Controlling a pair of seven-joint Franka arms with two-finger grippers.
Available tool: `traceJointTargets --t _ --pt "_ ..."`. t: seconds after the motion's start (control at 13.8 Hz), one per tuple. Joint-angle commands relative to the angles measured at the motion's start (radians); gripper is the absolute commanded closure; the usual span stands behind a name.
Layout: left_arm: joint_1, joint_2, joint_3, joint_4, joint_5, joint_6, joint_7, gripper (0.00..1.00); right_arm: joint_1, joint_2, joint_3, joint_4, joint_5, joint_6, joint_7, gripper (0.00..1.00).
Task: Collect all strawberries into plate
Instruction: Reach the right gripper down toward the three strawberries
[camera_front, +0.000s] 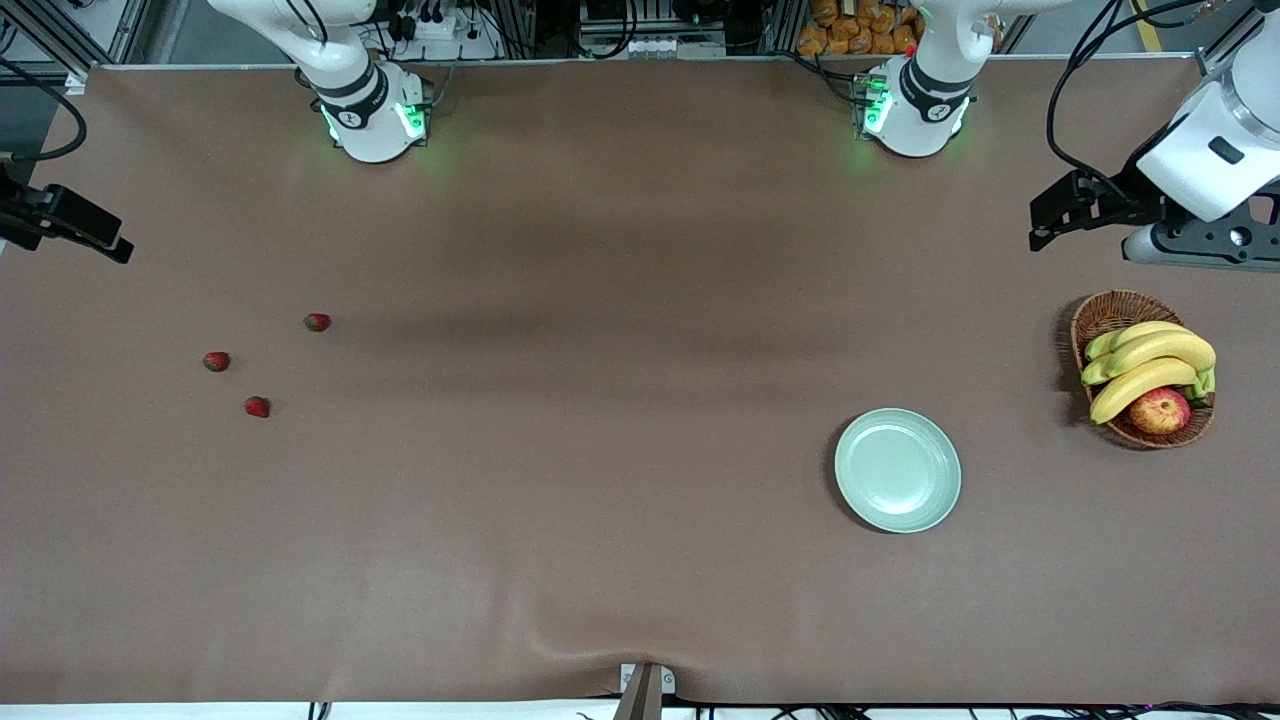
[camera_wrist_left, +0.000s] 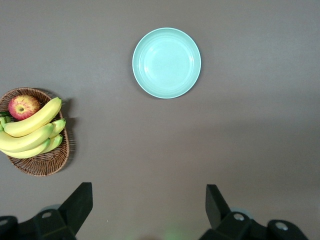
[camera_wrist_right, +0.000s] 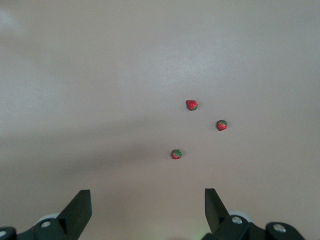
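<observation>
Three tiny red strawberries lie apart on the brown table toward the right arm's end: one, one and the one nearest the front camera. The right wrist view shows all three. My right gripper hangs open and empty over the table's edge at that end, away from the berries. The pale mint-green plate sits empty toward the left arm's end. My left gripper hovers open and empty over bare table, beside the basket.
A brown wicker basket holding bananas and a red-yellow apple stands at the left arm's end, beside the plate. A wide stretch of bare brown table separates the strawberries from the plate.
</observation>
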Motion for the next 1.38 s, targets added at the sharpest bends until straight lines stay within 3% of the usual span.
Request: traceJointTargets --t 0.0,0.65,0.94,1.09,1.3 --pt "0.006 0.012 0.002 0.026 -0.020 -0.024 0.029 0.00 -0.018 -0.016 0.015 -0.023 -0.005 0.010 -0.018 0.00" --pt "0.013 0.010 0.005 0.026 -0.020 -0.024 0.035 0.00 -0.055 0.042 0.007 -0.030 -0.008 -0.045 -0.077 0.00" --pt "0.014 0.012 0.011 0.028 -0.042 -0.018 0.033 0.00 -0.101 0.132 0.009 -0.034 -0.007 -0.040 -0.097 0.00" --pt "0.014 0.013 0.011 0.026 -0.043 -0.018 0.030 0.00 -0.124 0.175 0.009 -0.066 -0.007 0.013 -0.116 0.00" --pt "0.014 0.018 0.011 0.026 -0.046 -0.018 0.023 0.00 -0.161 0.179 0.009 -0.199 -0.007 0.175 -0.166 0.00"
